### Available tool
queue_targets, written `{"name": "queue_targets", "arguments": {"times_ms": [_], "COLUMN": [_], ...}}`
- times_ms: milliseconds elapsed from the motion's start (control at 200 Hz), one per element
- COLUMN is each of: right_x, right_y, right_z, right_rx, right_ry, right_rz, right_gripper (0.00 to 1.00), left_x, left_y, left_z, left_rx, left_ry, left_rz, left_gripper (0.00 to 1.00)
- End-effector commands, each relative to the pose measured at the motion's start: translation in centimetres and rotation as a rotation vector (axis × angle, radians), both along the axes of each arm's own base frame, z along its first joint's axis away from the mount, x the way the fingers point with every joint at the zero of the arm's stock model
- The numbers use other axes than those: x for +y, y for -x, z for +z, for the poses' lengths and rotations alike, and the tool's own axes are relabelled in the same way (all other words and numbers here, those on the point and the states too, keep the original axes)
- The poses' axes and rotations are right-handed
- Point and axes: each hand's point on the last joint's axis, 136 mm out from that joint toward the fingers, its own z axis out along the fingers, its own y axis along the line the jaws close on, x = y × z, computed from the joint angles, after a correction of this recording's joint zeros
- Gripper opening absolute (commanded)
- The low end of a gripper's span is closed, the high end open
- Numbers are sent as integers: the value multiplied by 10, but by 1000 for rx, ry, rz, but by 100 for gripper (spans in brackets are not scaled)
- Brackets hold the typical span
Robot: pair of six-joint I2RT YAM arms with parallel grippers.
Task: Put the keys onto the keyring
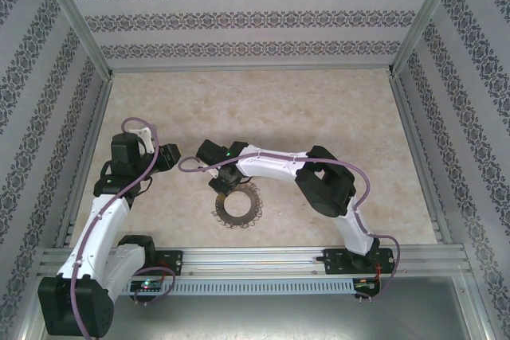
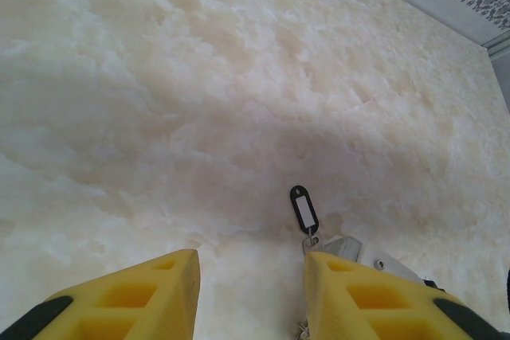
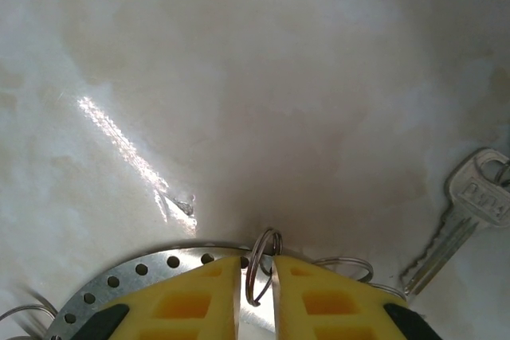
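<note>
Keyring (image 3: 131, 280) shiny perforated metal; table (image 3: 239, 77) glossy, smooth, marbled.

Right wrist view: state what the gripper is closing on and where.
The right gripper is closing on one small wire loop on the outer edge of the keyring, a finger on each side.

Open room across far tabletop (image 1: 319, 109); keyring (image 1: 239, 211), right arm (image 1: 279, 165) mid-table.

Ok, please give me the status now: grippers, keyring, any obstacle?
Left gripper open, key tag on table just ahead. Right gripper closing on split ring at keyring rim. Silver key lies nearby, untouched. Nothing blocking.
</note>
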Motion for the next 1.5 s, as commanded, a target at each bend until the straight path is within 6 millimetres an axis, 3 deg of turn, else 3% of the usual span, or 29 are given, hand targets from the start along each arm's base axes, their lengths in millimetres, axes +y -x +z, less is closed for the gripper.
{"name": "queue_targets", "arguments": {"times_ms": [0,115,230,295,405,535,724,904,1034,1249,1494], "right_x": [-6,-9,-10,-11,-18,-25,-38,-50,-56,-66,-72], "right_y": [-2,-3,-4,-5,-4,8,36,61,73,86,92], "right_z": [-13,-13,-10,-3,18,62,147,227,270,321,346], "right_rx": [2,2,-3,-21,-79,-162,-273,-407,-469,-550,-585], "right_ry": [33,35,26,5,-48,-213,-561,-874,-1052,-1262,-1364], "right_rz": [8,4,6,14,46,135,258,342,377,421,446], "right_gripper": [18,17,6,0,0,0,0,0,0,0,0], "left_x": [5,6,6,6,2,-13,-50,-90,-110,-136,-157], "left_y": [0,0,2,2,2,2,14,50,81,113,129], "left_z": [11,14,16,18,25,45,101,161,194,206,201], "left_rx": [-25,-32,-39,-44,-62,-133,-349,-613,-791,-882,-895], "left_ry": [-29,-32,-41,-44,-39,-9,93,185,216,216,193], "left_rz": [6,5,3,1,-27,-120,-341,-604,-754,-942,-1064], "left_gripper": [39,39,39,39,39,39,37,35,33,31,37]}}
